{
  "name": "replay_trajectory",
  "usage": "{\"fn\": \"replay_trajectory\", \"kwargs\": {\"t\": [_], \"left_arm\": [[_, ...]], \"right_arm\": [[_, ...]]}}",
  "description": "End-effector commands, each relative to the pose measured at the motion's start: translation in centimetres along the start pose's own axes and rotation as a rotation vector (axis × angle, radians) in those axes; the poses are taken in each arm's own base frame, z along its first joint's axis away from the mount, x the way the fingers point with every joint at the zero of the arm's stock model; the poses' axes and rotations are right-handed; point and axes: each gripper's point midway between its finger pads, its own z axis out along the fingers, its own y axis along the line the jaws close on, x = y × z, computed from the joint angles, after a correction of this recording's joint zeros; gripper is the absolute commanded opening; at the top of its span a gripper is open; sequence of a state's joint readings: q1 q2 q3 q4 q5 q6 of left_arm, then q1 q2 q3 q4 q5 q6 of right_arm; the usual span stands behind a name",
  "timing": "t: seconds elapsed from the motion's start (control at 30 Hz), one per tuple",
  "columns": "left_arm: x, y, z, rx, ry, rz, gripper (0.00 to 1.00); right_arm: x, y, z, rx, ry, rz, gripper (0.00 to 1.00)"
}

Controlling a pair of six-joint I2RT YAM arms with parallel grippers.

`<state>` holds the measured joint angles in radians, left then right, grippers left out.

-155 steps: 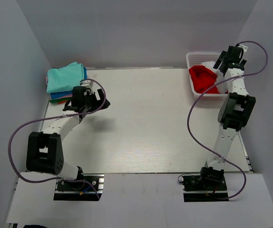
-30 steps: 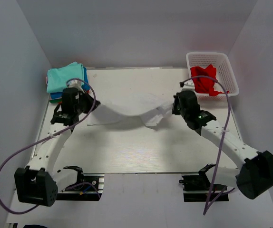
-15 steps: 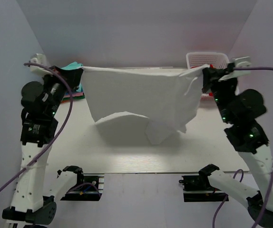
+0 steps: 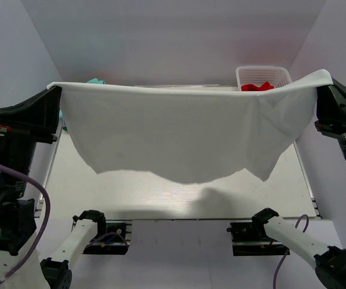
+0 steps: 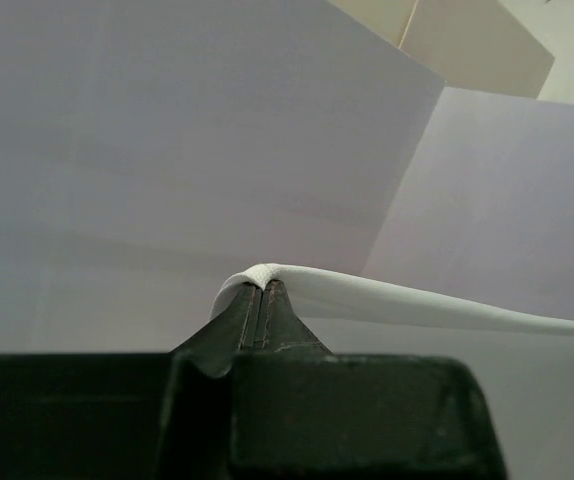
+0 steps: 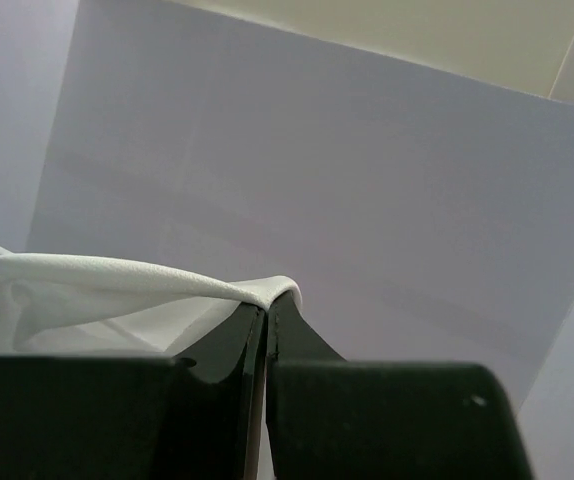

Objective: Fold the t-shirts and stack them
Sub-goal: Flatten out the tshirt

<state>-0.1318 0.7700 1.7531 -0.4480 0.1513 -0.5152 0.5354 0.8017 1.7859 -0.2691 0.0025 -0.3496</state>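
The white shirt point(image 4: 179, 132) is held in the air, spread wide between the two arms and well above the table point(image 4: 161, 201). In the top view its upper edge runs almost level from one side to the other. The lower edge hangs in a shallow curve, dropping lowest in a point towards the right. Creases are noted in the cloth near the right end. A shadow of the cloth lies on the table beneath.

The left gripper point(image 5: 262, 290) is closed on one upper corner of the white shirt. In the left wrist view its dark fingers point(image 5: 235, 322) are seen pressed together, with a thin fold of white cloth pinched at the tips and trailing off to the right.

The right gripper point(image 6: 267, 305) is likewise closed on the opposite upper corner. In the right wrist view its fingers point(image 6: 229, 348) meet on a fold of the cloth, which stretches away to the left.

A white basket point(image 4: 246, 73) stands at the far right of the table, its lower part hidden behind the raised cloth. A red shirt point(image 4: 258, 87) lies in it; only the top of it is seen.

At the far left a small part of a teal shirt point(image 4: 96, 81) shows above the upper edge of the cloth. What lies beneath it cannot be told.
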Motion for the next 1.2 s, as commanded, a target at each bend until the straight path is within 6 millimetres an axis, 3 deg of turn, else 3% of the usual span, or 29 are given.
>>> {"fn": "replay_trajectory", "kwargs": {"t": [0.0,0.03,0.07,0.13,0.17,0.2,0.23,0.27,0.3,0.37,0.4,0.43,0.47,0.5,0.53,0.57,0.6,0.63,0.67,0.73,0.8,0.9,0.97,1.0,1.1,1.17], "left_arm": [[4.2,2.8,2.1,-0.060,0.113,-0.010,0.00],[5.4,3.6,3.1,-0.074,0.138,-0.014,0.00],[6.2,4.4,3.7,-0.097,0.158,-0.018,0.00],[9.0,6.5,4.8,-0.150,0.217,-0.028,0.00],[12.2,9.1,5.6,-0.222,0.280,-0.036,0.00],[14.1,10.7,5.8,-0.269,0.313,-0.048,0.00],[15.8,12.2,6.0,-0.311,0.339,-0.048,0.00],[19.1,15.3,5.5,-0.420,0.387,-0.059,0.00],[22.3,17.9,5.5,-0.498,0.450,-0.054,0.00],[28.0,22.8,3.6,-0.677,0.534,-0.062,0.00],[30.3,24.6,2.8,-0.739,0.576,-0.059,0.00],[34.4,27.3,1.9,-0.822,0.664,-0.050,0.04],[36.6,28.9,0.8,-0.885,0.716,-0.039,0.16],[38.5,30.5,-0.2,-0.934,0.766,-0.029,0.58],[40.6,31.6,-1.2,-0.978,0.818,-0.029,0.78],[43.5,33.4,-1.9,-1.029,0.899,-0.017,0.93],[44.8,34.1,-3.0,-1.081,0.955,-0.014,1.00],[45.1,34.6,-2.3,-1.101,0.959,-0.014,1.00],[46.1,34.9,-2.6,-1.111,0.994,-0.017,1.00],[48.4,35.2,-3.3,-1.104,1.059,-0.046,1.00],[48.9,35.0,-2.9,-1.069,1.058,-0.061,1.00],[49.9,34.0,-3.1,-0.998,1.067,-0.082,1.00],[50.6,33.5,-3.7,-0.958,1.089,-0.072,1.00],[50.7,33.3,-3.7,-0.935,1.092,-0.072,1.00],[52.9,32.3,-4.5,-0.843,1.159,-0.122,1.00],[54.3,32.4,-5.7,-0.865,1.204,-0.132,1.00]], "right_arm": [[3.2,-0.5,2.3,0.049,0.049,-0.085,0.00],[3.8,-0.7,2.8,0.061,0.058,-0.100,0.00],[7.0,-0.1,4.3,0.059,0.125,-0.102,0.00],[10.2,-0.1,5.8,0.096,0.181,-0.112,0.00],[13.8,0.8,6.2,0.094,0.236,-0.119,0.00],[17.7,1.0,7.1,0.123,0.315,-0.132,0.00],[20.0,1.5,7.7,0.133,0.330,-0.136,0.00],[22.2,1.9,7.9,0.134,0.369,-0.133,0.00],[28.3,3.6,8.1,0.110,0.486,-0.135,0.00],[34.1,4.4,7.4,0.129,0.590,-0.082,0.00],[39.3,6.0,6.5,0.097,0.693,-0.067,0.00],[43.9,6.8,5.6,0.103,0.781,-0.024,0.00],[48.3,7.7,4.4,0.109,0.873,0.017,0.00],[49.8,7.8,4.2,0.118,0.909,0.030,0.22],[53.4,8.8,3.2,0.109,0.986,0.067,0.39],[57.0,9.9,0.7,0.095,1.111,0.096,0.57],[57.5,9.9,1.2,0.105,1.125,0.128,0.70],[60.0,11.0,0.5,0.089,1.182,0.146,0.81],[60.1,10.8,0.8,0.098,1.189,0.157,0.90],[61.1,11.6,-0.6,0.096,1.246,0.188,0.90],[61.4,12.1,-1.9,0.117,1.275,0.229,0.90],[60.4,13.2,-3.8,0.149,1.298,0.339,0.90],[60.4,14.4,-6.5,0.173,1.351,0.401,0.90],[60.1,14.5,-6.9,0.191,1.356,0.428,0.90],[60.6,16.2,-12.3,0.260,1.484,0.526,0.90],[61.1,16.5,-14.3,0.317,1.540,0.544,0.90]]}}
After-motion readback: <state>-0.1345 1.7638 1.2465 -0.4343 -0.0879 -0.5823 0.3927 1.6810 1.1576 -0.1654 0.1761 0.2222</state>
